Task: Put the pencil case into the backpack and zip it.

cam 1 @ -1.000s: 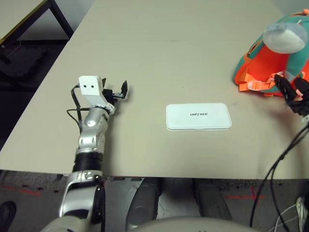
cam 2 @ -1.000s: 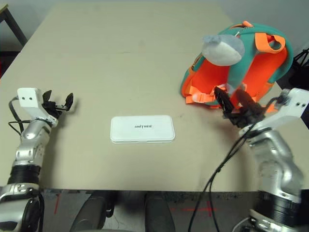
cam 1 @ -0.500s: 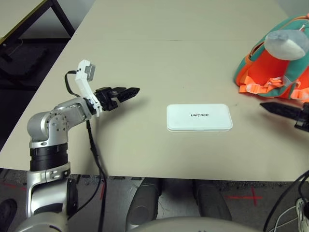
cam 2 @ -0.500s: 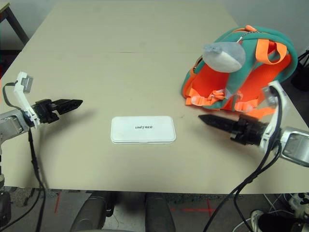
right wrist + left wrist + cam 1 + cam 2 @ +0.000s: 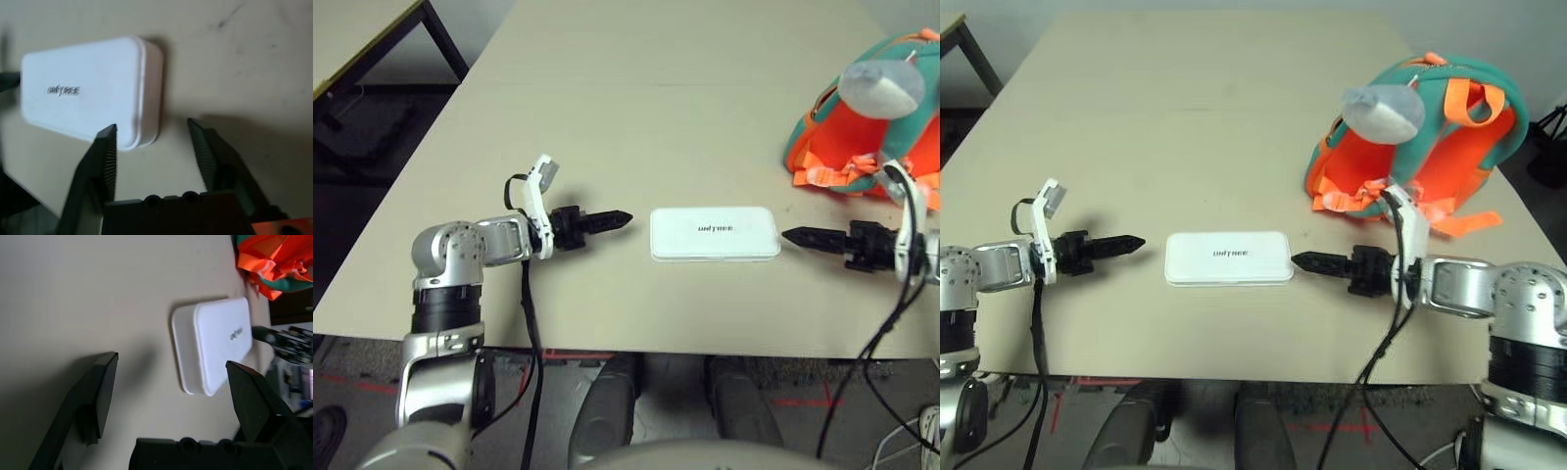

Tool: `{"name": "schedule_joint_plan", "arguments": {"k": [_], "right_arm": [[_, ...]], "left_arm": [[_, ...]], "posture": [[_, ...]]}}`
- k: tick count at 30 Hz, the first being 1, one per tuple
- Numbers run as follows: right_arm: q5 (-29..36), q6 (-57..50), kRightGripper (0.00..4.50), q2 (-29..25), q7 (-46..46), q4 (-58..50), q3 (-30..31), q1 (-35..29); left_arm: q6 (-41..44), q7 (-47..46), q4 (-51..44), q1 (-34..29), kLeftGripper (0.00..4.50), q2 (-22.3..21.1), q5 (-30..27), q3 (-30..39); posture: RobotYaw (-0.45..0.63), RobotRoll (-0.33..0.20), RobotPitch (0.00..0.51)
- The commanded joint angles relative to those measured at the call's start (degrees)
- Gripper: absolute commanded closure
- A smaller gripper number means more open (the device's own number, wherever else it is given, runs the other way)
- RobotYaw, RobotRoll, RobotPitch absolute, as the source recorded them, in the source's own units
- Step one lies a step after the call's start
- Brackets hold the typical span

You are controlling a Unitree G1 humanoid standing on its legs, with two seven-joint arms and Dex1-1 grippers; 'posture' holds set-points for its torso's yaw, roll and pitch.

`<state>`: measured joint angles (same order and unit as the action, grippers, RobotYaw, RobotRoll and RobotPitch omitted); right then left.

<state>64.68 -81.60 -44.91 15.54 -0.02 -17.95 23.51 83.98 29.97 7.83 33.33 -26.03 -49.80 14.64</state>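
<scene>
The white pencil case (image 5: 1228, 258) lies flat near the table's front edge, its lettering facing up. My left gripper (image 5: 1136, 243) points at its left end from a short gap away, low over the table. In the left wrist view the fingers (image 5: 100, 396) stand wide open, with the pencil case (image 5: 215, 342) ahead of them. My right gripper (image 5: 1301, 260) points at the case's right end, almost touching it. Its fingers (image 5: 105, 156) are apart with nothing between them, and the corner of the pencil case (image 5: 83, 90) is just ahead. The teal and orange backpack (image 5: 1449, 166) sits at the back right.
A grey-blue plush charm (image 5: 1383, 108) hangs on the backpack's front. Black cables (image 5: 1376, 343) drop from both wrists over the table's front edge (image 5: 1234, 375). A dark table frame (image 5: 362, 69) stands beyond the left edge.
Both arms have swung inward, the right one also down, and now point at the two ends of the pencil case. The right gripper has left the backpack's straps.
</scene>
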Motion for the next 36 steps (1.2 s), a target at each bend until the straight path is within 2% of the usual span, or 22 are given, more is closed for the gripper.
{"name": "schedule_joint_plan", "arguments": {"k": [1,6,7,18,22,36], "right_arm": [[-5.58,2.28,2.82,1.14,-0.87,0.17,2.07,0.65],[-10.68,4.14,4.4,2.6,-0.33,0.65,2.68,2.01],[-11.47,4.11,4.46,2.77,-0.14,0.57,2.9,2.25],[-15.84,0.82,4.46,5.85,2.04,-2.32,7.56,5.17],[-16.97,0.05,4.46,8.53,2.44,-3.76,8.97,5.38],[-20.33,-2.17,4.46,13.8,3.52,-5.87,9.75,7.72]], "left_arm": [[4.38,-0.65,1.9,0.6,0.0,2.07,-0.36,0.27],[7.65,-0.12,0.95,0.73,0.0,3.75,-0.2,-0.54],[8.09,0.05,0.7,0.57,0.0,4.04,-0.21,-0.8],[5.45,0.91,3.67,0.46,0.0,5.77,2.3,-2.24],[3.82,1.28,4.81,0.78,0.0,6.4,3.08,-3.24],[2.14,3.29,5.66,0.85,0.0,7.05,4.64,-4.49]], "posture": [[0.13,0.0,0.158],[0.13,0.0,0.165],[0.13,0.0,0.165],[0.12,0.0,0.165],[0.12,0.0,0.165],[0.11,0.0,0.173]]}}
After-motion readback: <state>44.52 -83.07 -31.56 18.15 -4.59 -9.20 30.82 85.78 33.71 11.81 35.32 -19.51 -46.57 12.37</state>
